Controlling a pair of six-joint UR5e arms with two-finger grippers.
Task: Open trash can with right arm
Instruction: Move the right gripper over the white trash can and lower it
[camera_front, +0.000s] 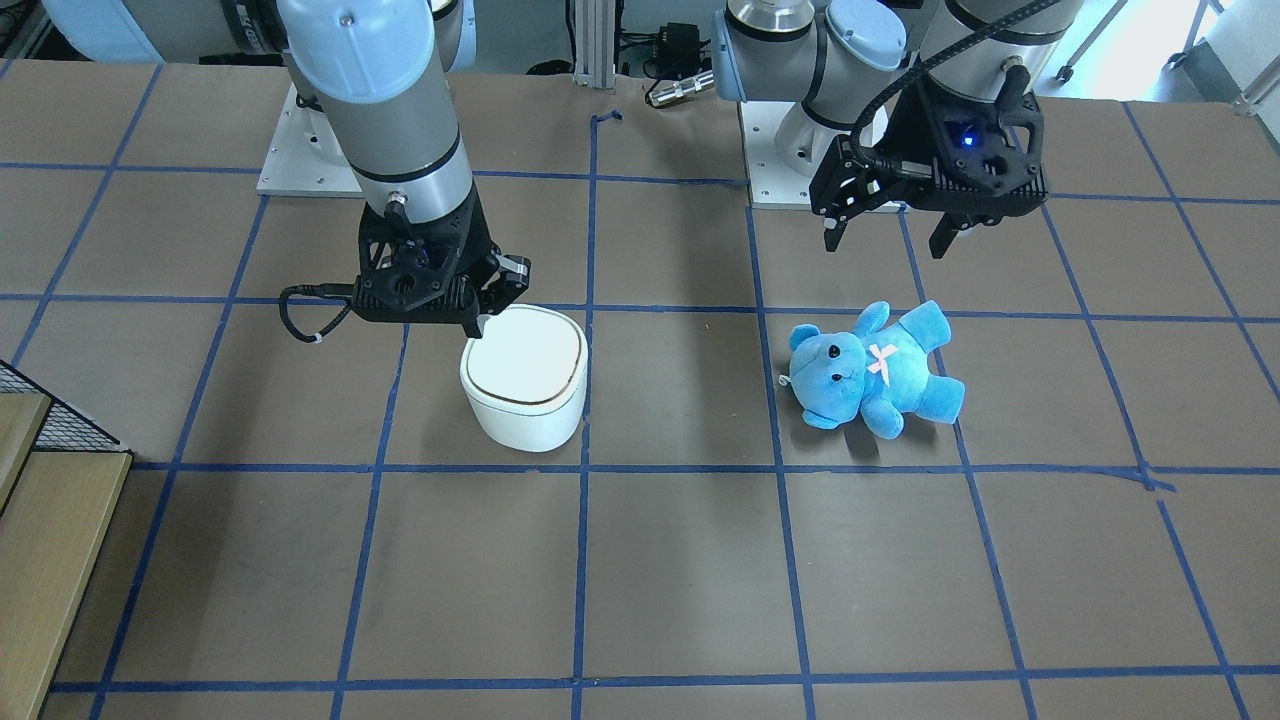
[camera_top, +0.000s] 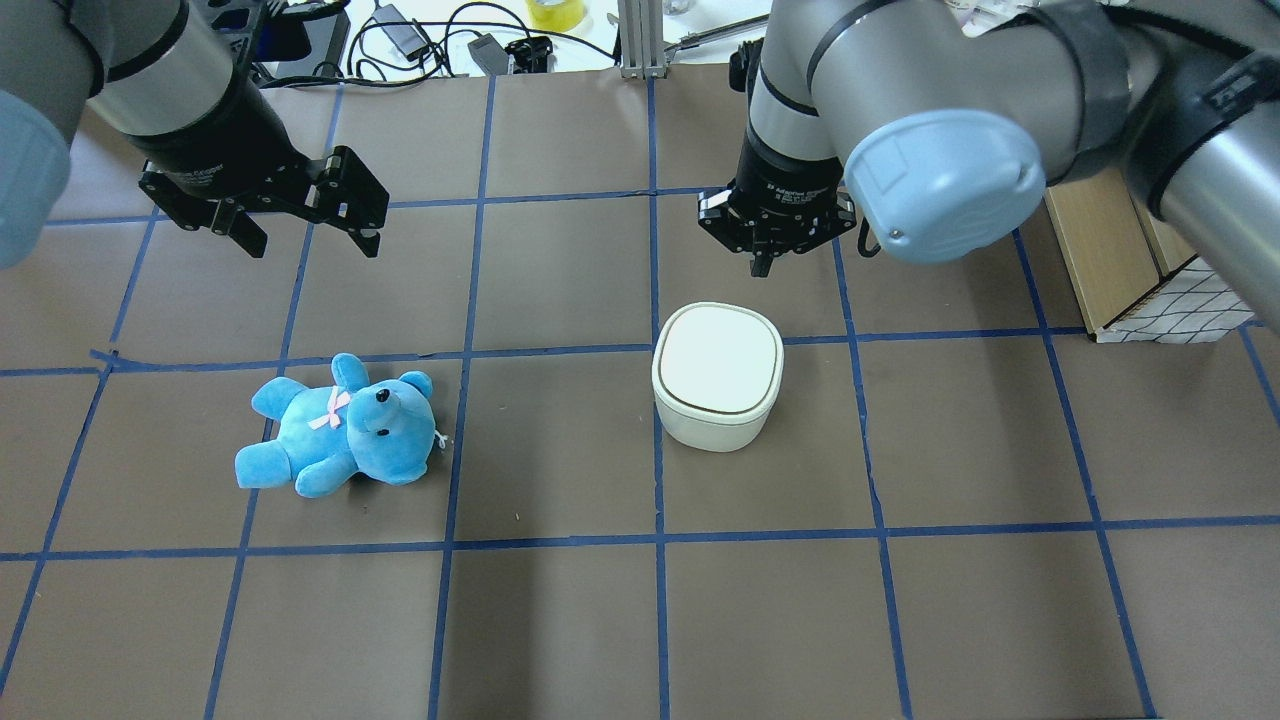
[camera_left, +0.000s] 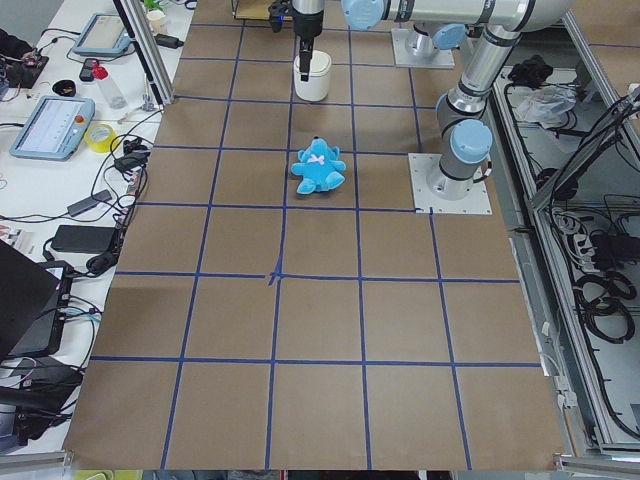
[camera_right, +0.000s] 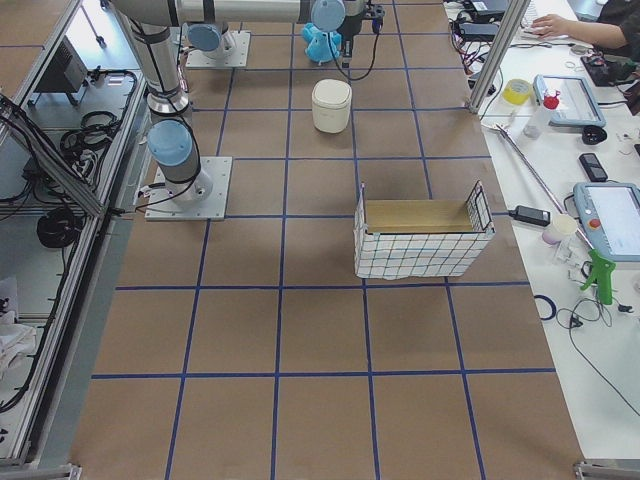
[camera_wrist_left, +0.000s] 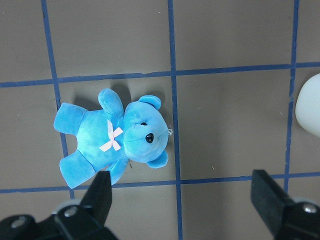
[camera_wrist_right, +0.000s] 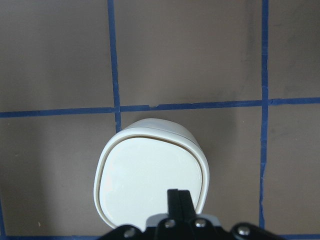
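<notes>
We find the small white rounded-square plastic trash can (camera_front: 523, 378) standing upright on the brown table (camera_front: 680, 580) with its blue tape grid. In the front-facing view it sits left of centre, just below a horizontal tape line; in the overhead view it sits right of centre. Its flat lid (camera_top: 718, 358), edged by a thin dark seam, lies shut and level.

The silver-grey right arm (camera_front: 400, 130) with light-blue joint caps comes down from the upper left of the front-facing view. Its black right gripper (camera_front: 480, 325) points downward with its fingers pressed together and nothing between them. The tips stand over the lid's rim at the upper left corner of the can. In the right wrist view the joined fingers (camera_wrist_right: 178, 197) overlap the lower edge of the lid. They do not touch it.

The black left gripper (camera_front: 885, 240) hangs at the upper right of the front-facing view, its fingers spread wide and holding nothing. A bright blue plush teddy bear (camera_front: 870, 370) with a pink bow lies on its back below it, well apart from the can.
</notes>
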